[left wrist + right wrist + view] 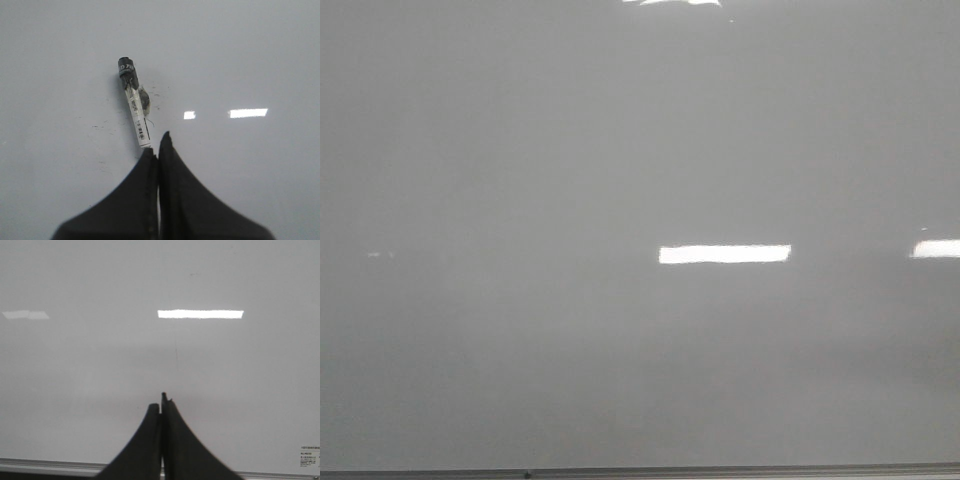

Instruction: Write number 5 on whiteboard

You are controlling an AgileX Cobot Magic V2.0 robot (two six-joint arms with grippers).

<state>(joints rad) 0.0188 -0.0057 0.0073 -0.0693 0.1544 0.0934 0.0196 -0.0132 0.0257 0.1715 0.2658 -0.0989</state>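
Whiteboard (pixel 520 150) fills the front view, blank and glossy with glare; no 5 yet. Left wrist: left fingers (pixel 152 150) are closed and empty; a marker (pixel 134 102) lies flat against the board beyond them. Right wrist: right fingers (pixel 163 402) are closed, apparently empty, facing bare board.

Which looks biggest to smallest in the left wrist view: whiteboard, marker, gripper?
1. whiteboard, fills the whole view.
2. left gripper, its dark fingers look large, partly because they sit nearest the camera.
3. marker, flat against the board beyond those fingers, smallest.
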